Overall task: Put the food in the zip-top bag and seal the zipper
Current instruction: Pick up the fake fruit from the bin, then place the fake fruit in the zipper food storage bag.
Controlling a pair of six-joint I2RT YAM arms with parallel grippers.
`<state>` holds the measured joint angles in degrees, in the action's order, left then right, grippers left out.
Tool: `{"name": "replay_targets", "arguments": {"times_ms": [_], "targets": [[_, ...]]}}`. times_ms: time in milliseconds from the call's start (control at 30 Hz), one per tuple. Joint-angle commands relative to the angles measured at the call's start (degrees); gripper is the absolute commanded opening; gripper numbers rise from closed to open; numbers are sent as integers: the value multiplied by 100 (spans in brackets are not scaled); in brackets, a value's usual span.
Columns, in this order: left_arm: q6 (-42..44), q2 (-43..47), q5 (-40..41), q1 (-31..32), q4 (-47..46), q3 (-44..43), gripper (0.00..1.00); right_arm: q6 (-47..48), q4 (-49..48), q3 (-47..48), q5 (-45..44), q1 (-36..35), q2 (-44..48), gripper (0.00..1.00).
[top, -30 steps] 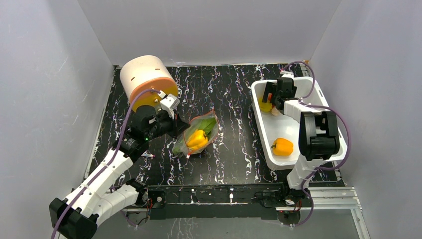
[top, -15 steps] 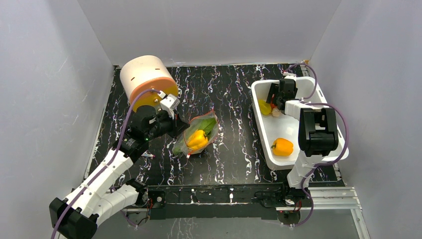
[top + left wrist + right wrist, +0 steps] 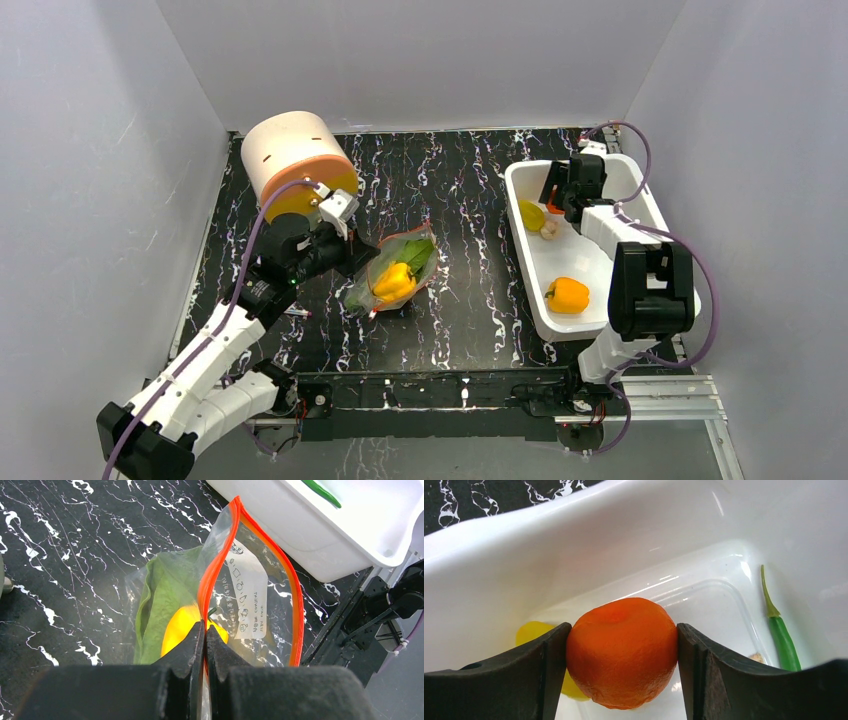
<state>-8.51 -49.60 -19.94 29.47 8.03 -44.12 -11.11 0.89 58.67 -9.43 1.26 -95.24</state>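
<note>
The clear zip-top bag [image 3: 398, 268] lies mid-table with a yellow bell pepper [image 3: 394, 281] and a green leaf [image 3: 412, 252] inside. Its red-orange zipper [image 3: 215, 565] stands open. My left gripper [image 3: 205, 630] is shut on the near zipper edge. My right gripper [image 3: 621, 650] is shut on the orange-red round fruit [image 3: 622, 650], held above the white tub's [image 3: 520, 175] far end. A small yellow lemon-like piece [image 3: 531, 214] and a second yellow bell pepper [image 3: 567, 294] lie in the tub. A long green pod [image 3: 780, 630] also lies there.
A large peach-and-orange cylinder [image 3: 295, 162] lies on its side at the back left, close to my left arm. A small pale piece [image 3: 549, 229] sits in the tub beside the lemon-like piece. Grey walls enclose the black marbled table [image 3: 470, 190].
My right gripper has closed on the orange-red fruit and risen slightly. My left gripper and the bag stay in place.
</note>
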Motion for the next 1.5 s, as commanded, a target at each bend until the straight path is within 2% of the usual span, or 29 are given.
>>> {"name": "replay_targets", "arguments": {"times_ms": [0, 400, 700, 833, 1033, 1200, 1467], "targets": [[87, 116, 67, 24, -17, -28, 0, -202, 488, 93, 72, 15, 470, 50], [138, -117, 941, 23, 32, -297, 0, -474, 1723, 484, 340, -102, 1874, 46], [-142, -806, 1724, 16, -1, -979, 0, -855, 1741, 564, 628, -1109, 2479, 45], [-274, -1443, 1832, 14, 447, -1846, 0, -866, 1668, 591, 1043, -1485, 2823, 45], [10, -1581, 2167, 14, 27, -2006, 0, -1117, 1540, 412, 1413, -2026, 3345, 44], [177, -1571, 2158, 14, -5, -1835, 0, -1441, 1410, 271, 1569, -2698, 3409, 44], [-333, -1386, 1439, 9, -23, -1263, 0, -1899, 895, 189, 1343, -3782, 3201, 44]]}}
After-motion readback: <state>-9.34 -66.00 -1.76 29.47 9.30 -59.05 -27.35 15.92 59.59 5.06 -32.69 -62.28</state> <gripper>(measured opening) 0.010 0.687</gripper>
